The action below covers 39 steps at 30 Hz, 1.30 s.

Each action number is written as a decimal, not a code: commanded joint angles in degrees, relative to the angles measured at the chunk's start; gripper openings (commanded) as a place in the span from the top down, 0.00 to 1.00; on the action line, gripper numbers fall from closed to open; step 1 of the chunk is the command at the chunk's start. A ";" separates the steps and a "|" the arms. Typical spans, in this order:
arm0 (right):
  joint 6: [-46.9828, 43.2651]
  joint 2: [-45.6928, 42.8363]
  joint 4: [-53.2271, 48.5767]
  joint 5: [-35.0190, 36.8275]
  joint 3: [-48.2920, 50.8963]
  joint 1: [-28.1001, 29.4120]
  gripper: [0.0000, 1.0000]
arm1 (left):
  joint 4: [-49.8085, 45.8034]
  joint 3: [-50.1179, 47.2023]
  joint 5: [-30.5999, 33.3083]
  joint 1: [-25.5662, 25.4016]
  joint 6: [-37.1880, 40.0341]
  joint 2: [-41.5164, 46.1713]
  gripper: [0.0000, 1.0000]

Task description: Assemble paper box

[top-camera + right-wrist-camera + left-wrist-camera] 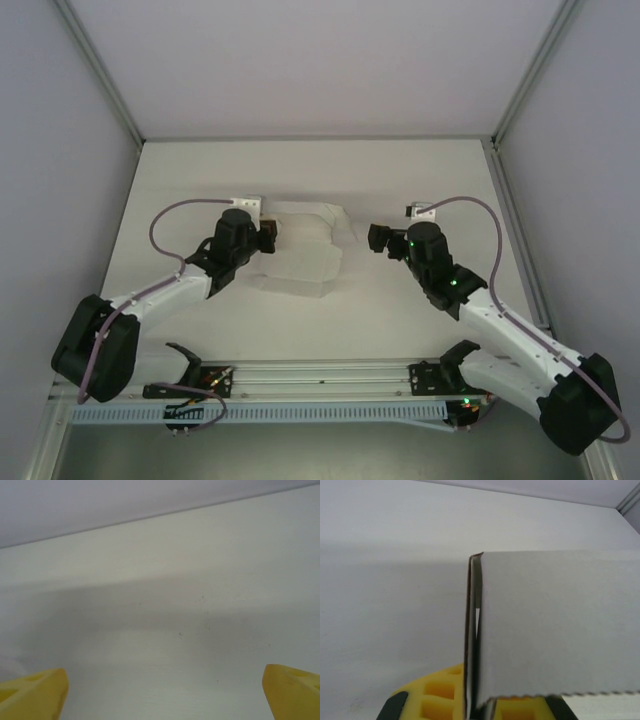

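Note:
The paper box (305,250) is a pale, partly folded sheet held up above the white table between the two arms. My left gripper (266,237) is at its left edge and is shut on it. In the left wrist view the paper box (560,625) shows a folded double edge standing upright at centre, with a wide panel spreading right. The yellow fingers (437,695) clamp its lower edge. My right gripper (378,240) hovers a short way to the right of the sheet, apart from it. Its yellow fingertips (35,695) stand wide open with only bare table between them.
The white table (400,310) is enclosed by pale walls and metal corner posts (100,70). A metal rail (320,380) runs along the near edge between the arm bases.

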<state>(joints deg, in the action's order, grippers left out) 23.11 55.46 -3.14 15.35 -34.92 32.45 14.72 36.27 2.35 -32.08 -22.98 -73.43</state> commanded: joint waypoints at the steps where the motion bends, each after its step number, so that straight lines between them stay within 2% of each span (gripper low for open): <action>1: -3.65 3.39 1.04 -2.72 -2.97 -1.76 0.00 | 1.28 -0.96 -2.89 0.35 1.78 2.13 1.00; 7: -7.01 11.20 1.45 -5.19 -7.74 -5.77 0.00 | 0.87 -0.95 -4.18 0.35 2.57 2.52 1.00; 12: -5.97 20.27 -5.84 -7.66 -15.53 -8.80 0.00 | 0.51 -0.51 -5.33 0.39 3.21 2.55 1.00; 18: -7.88 25.21 -4.92 -21.07 -19.01 -7.55 0.00 | 0.48 -0.70 -4.97 0.35 2.63 2.40 1.00; 26: -10.05 23.62 -1.86 -26.50 -15.67 -3.27 0.00 | 0.01 0.80 -2.78 0.38 0.83 -0.82 1.00; 31: -9.30 24.70 -4.07 -21.97 -17.00 0.73 0.00 | -0.66 2.47 -2.84 0.41 0.13 -3.08 1.00; 36: -5.77 27.27 -3.81 -9.31 -18.90 5.61 0.00 | -0.18 2.82 -3.36 0.37 -0.90 -4.35 1.00; 39: -1.74 29.14 -3.75 1.17 -20.00 7.87 0.00 | -0.37 2.76 -3.43 0.36 -0.73 -4.31 1.00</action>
<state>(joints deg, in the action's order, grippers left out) 17.04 82.72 -7.42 6.04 -52.73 37.76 13.41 36.93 -0.16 -31.38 -22.17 -77.58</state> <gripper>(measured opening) 0.998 0.044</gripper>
